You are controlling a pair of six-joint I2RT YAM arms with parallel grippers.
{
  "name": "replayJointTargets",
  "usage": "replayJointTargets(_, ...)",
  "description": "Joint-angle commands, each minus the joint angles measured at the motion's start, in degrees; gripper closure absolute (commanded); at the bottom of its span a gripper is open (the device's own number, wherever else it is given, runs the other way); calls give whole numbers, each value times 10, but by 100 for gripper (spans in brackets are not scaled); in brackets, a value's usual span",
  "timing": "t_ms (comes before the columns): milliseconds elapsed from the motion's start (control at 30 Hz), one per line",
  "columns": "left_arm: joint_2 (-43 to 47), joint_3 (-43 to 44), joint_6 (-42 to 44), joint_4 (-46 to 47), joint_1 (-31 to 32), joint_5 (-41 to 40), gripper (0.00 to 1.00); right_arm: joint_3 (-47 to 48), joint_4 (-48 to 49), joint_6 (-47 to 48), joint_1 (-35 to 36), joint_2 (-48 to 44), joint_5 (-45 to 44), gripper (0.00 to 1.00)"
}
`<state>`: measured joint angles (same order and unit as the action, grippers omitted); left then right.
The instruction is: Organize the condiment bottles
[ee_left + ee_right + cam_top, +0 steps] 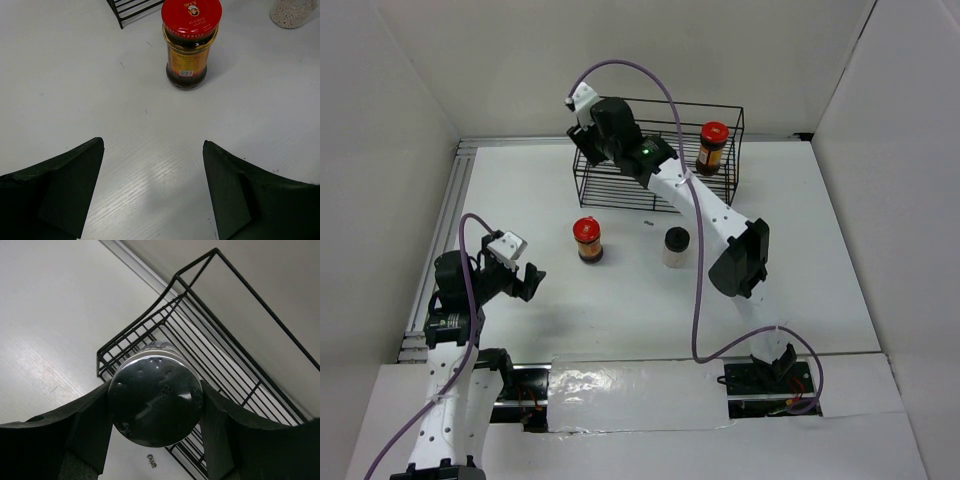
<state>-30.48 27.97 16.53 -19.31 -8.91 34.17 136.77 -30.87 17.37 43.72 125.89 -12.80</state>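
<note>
My right gripper is shut on the silver cap of a bottle and holds it above the left end of the black wire rack. In the top view the right gripper hides that bottle. One red-lidded brown jar stands in the rack's right end. A second red-lidded jar stands on the table, and the left wrist view shows this jar ahead of my left gripper. That gripper is open and empty, well above the table. A white black-capped bottle stands to the right of the table jar.
The rack sits at the back middle of the white table, near the rear wall. White walls close in both sides. A metal rail runs along the left edge. The right arm stretches diagonally over the table's middle, its elbow beside the white bottle.
</note>
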Motion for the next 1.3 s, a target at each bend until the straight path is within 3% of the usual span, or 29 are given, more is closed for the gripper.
replayJointTargets(0,5,-2,1,18,2,-2,7,24,119,-18,-11,-46,8,100)
replayJointTargets(200,5,-4,1,18,2,-5,7,68,39,-75,-33,-26,-24,100)
replayJointTargets(400,3,-5,1,17,2,2,7,35,-36,-111,-47,-63,-92,100)
replayJointTargets(933,7,-7,3,16,2,10,7,-15,-91,-190,-99,-76,-25,100)
replayJointTargets(1200,9,-8,3,16,2,12,7,10,-103,-211,-111,-45,2,100)
replayJointTargets(1267,9,-9,3,15,2,10,7,10,-106,-215,-120,-42,9,78)
